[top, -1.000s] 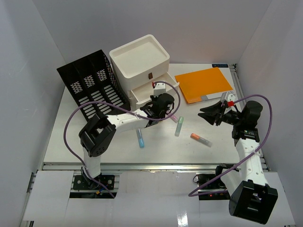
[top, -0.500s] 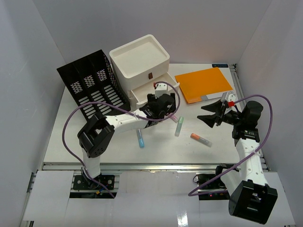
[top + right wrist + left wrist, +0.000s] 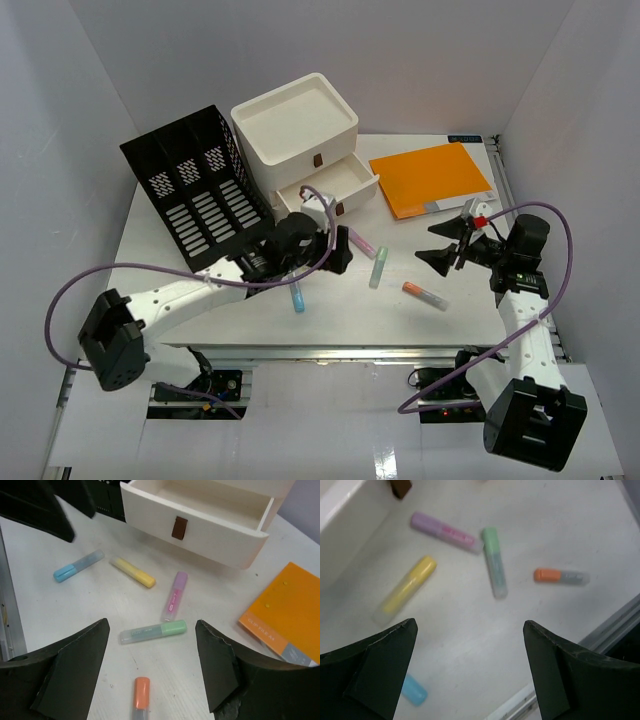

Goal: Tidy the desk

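Note:
The white desk [image 3: 400,322] holds several loose highlighters. Blue [image 3: 298,296], green [image 3: 378,268], orange [image 3: 425,295] and purple [image 3: 362,241] ones lie in front of the open drawer. My left gripper [image 3: 335,250] hovers open and empty over them. Its wrist view shows the gripper [image 3: 470,625] above bare desk, with yellow [image 3: 407,587], purple [image 3: 445,531], green [image 3: 494,562], orange [image 3: 560,576] and blue [image 3: 414,690] highlighters around it. My right gripper [image 3: 426,242] is open and empty to the right of them. In its wrist view the gripper [image 3: 151,621] is above the green highlighter [image 3: 152,631], with the orange one [image 3: 141,699] nearer.
A white drawer box [image 3: 300,125] stands at the back with its lower drawer [image 3: 330,190] pulled open. A black file organiser [image 3: 195,185] stands to its left. An orange notebook [image 3: 430,178] lies at the back right. The metal rail [image 3: 330,352] runs along the front edge.

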You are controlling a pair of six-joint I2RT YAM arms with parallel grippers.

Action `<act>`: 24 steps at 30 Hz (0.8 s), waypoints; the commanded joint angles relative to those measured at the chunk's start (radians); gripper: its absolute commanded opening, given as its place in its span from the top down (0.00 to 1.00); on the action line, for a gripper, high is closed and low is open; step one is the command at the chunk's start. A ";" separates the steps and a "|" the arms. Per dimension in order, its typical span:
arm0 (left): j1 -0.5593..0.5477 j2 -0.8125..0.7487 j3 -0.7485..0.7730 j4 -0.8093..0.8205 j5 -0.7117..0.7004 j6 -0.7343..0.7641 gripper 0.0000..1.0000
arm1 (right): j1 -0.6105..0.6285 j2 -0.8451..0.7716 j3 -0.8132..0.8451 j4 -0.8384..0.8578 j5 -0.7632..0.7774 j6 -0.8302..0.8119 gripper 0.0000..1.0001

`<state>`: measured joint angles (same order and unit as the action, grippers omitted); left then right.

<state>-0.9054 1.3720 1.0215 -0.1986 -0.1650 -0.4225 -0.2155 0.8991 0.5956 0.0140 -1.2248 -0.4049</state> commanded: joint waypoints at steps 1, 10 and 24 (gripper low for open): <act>0.006 -0.196 -0.185 -0.095 0.056 -0.035 0.02 | 0.056 0.035 0.066 -0.205 0.161 -0.135 0.23; 0.019 -0.488 -0.452 -0.160 -0.117 -0.226 0.02 | 0.436 0.242 0.248 -0.442 0.644 -0.124 0.22; 0.028 -0.135 -0.359 -0.220 -0.241 -0.483 0.16 | 0.421 0.341 0.263 -0.394 0.620 -0.040 0.15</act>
<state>-0.8817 1.1212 0.5820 -0.4013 -0.3695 -0.8289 0.2283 1.2908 0.8532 -0.3943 -0.5592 -0.4231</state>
